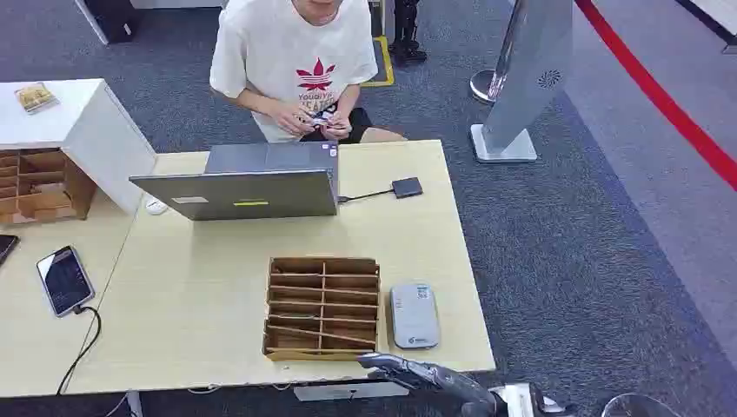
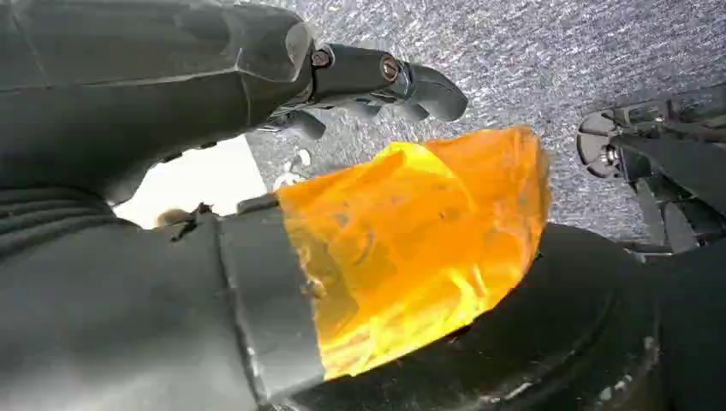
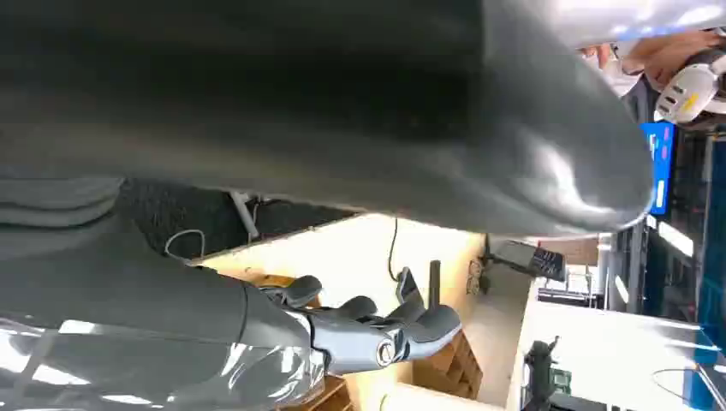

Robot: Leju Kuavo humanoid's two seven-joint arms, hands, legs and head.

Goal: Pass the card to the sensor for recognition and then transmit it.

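one right robot hand reaches low over the table edge, fingers apart, holding nothing

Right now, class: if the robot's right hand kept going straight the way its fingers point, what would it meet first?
Probably the compartmented wooden organizer tray. The right hand sits at the pale wooden table's near edge, fingers aimed along it toward the tray's front corner. Height is unclear, so it might pass just above.

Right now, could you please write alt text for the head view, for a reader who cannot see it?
The robot's right hand reaches in at the table's near edge, just below a grey card sensor beside a wooden divided tray. Beyond an open laptop, a seated person handles something small.
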